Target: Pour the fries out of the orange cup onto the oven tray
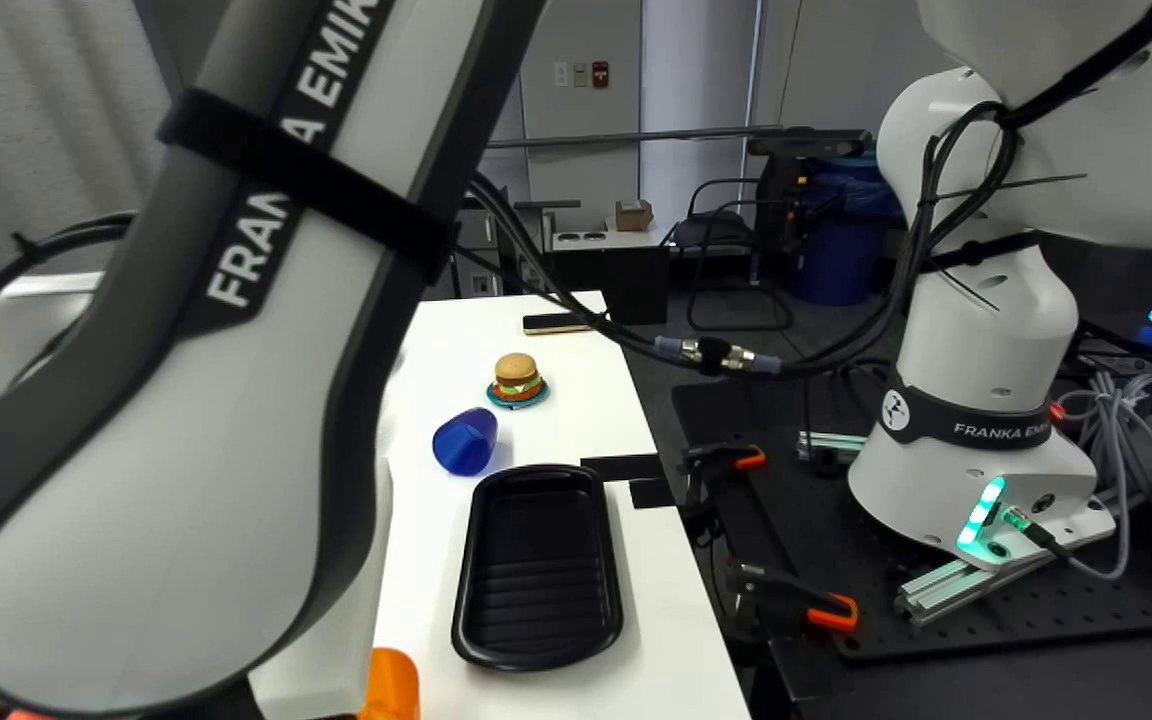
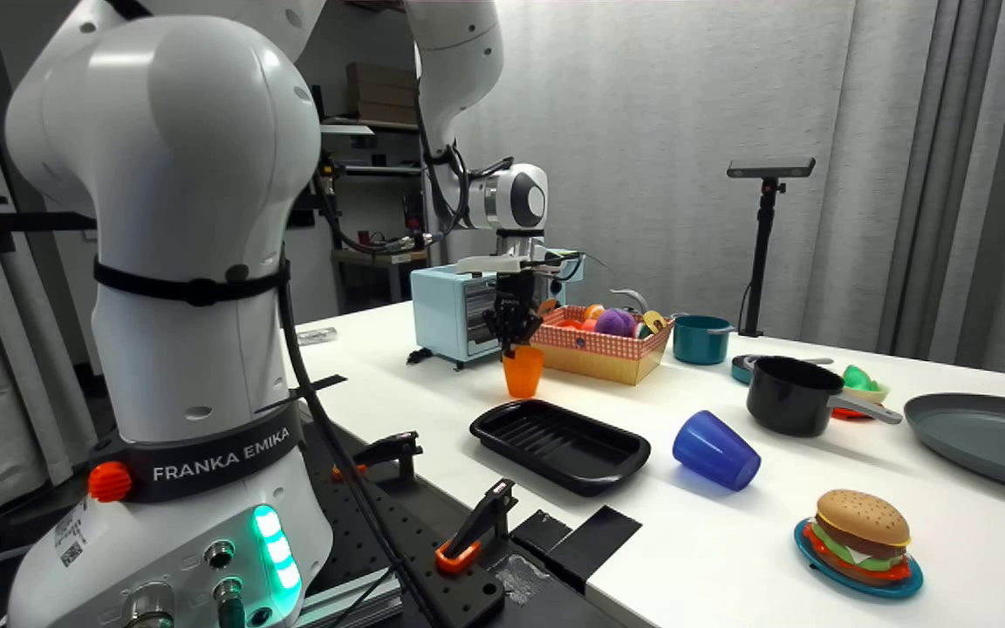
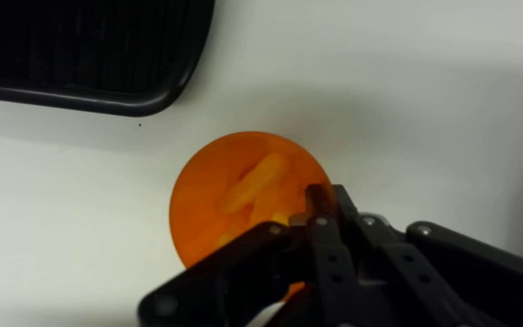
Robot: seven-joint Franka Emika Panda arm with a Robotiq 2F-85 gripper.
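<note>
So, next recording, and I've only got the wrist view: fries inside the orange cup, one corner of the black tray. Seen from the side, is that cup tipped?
Observer: No clear tilt. In an exterior view the orange cup looks upright, or nearly so; whether its base is lifted, I can't tell.
Reviewer: Anything near where it will pour?
Observer: A blue cup lies on its side near the end of the oven tray away from the orange cup, not touching the tray.
Reviewer: And behind the orange cup?
Observer: A checked basket stands behind and to one side of it, as an exterior view shows.
</note>
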